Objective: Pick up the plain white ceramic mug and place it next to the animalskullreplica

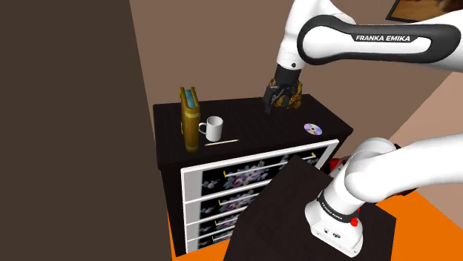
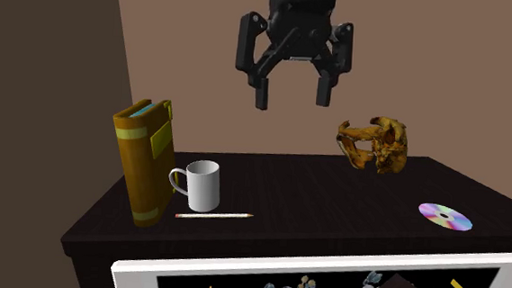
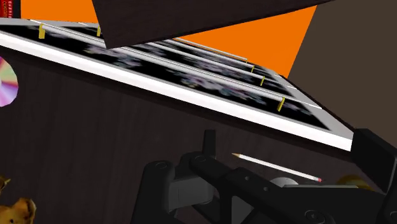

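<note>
- black fingers (image 2: 262, 96) hung spread, gripping nothing, didn't they?
- yes, the gripper (image 2: 292, 97) hovered high over the dresser (image 2: 315, 182), i'd guess lining up. the white mug (image 2: 203, 185) stood upright just beside the book (image 2: 145, 160), handle toward it, well apart from the skull (image 2: 375, 143).

Book (image 2: 142, 160) upright, pencil (image 2: 213, 216), disc (image 2: 445, 216) on dresser (image 2: 333, 189).
</note>
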